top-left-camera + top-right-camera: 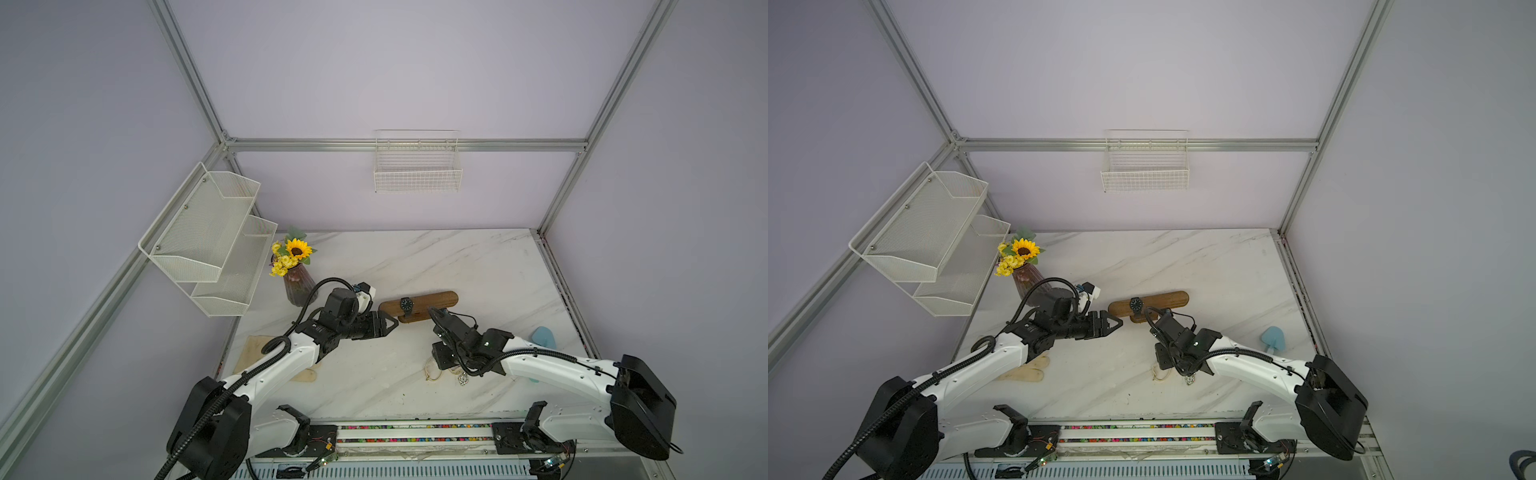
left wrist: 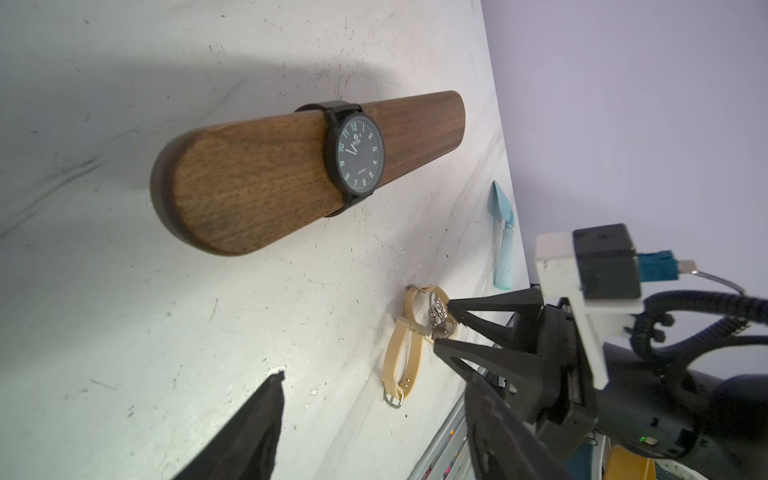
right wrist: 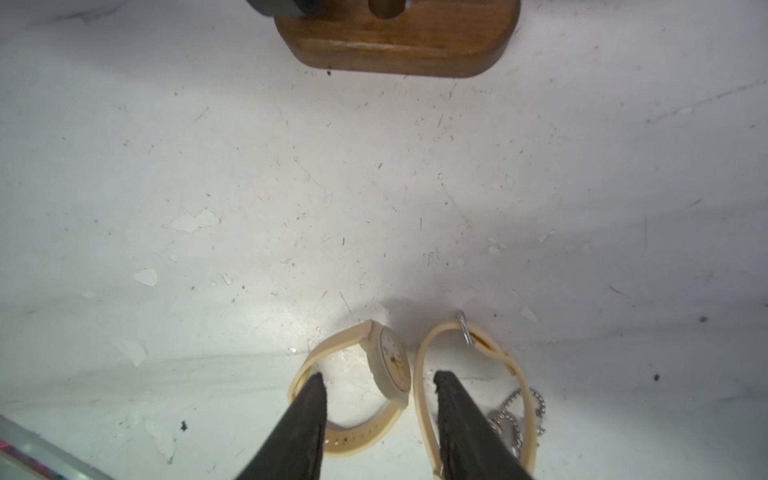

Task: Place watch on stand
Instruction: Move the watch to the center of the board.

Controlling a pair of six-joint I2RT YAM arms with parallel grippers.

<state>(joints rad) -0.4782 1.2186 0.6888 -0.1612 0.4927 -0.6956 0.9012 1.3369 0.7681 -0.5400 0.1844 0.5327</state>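
A black watch (image 2: pixel 358 156) sat strapped around the bar of the wooden stand (image 2: pixel 249 187), left of its middle. A beige watch (image 3: pixel 390 368) lay on the tabletop (image 3: pixel 249 187) near the stand's base, on the robot's side. The right hand (image 3: pixel 378 376) hung over it, fingers apart either side of the case, gripping nothing. The left hand (image 1: pixel 392 324), beside the stand's left end, gaped empty.

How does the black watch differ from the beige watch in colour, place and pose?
The black watch has a dark dial; the beige watch has a pale one. The black watch is strapped round the stand; the beige watch lies on the table, tipped on its edge. Both have round dials.
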